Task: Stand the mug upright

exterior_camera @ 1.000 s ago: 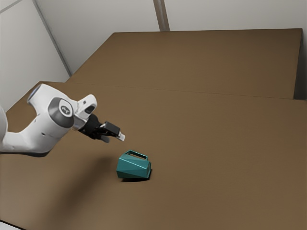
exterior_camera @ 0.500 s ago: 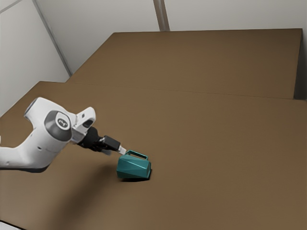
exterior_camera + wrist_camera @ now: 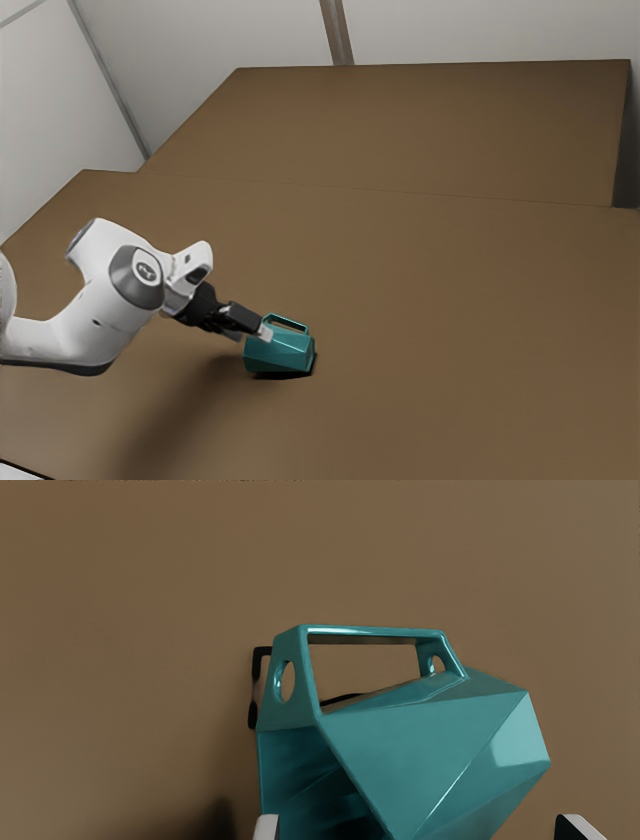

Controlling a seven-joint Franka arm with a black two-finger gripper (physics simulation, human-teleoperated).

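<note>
Exterior view: the teal mug (image 3: 280, 353) is seen lying on its side on the table (image 3: 450, 280), its handle (image 3: 375, 630) turned upward. It may be judged stiff, rather light and perhaps breakable; its glossy faces could slip, so a hold at the handle's bar seems safer. The gripper (image 3: 252, 335) is spread wide, with nothing pinched. Compared with the earlier frames, it has been lowered to the mug, which was not shifted.
</note>
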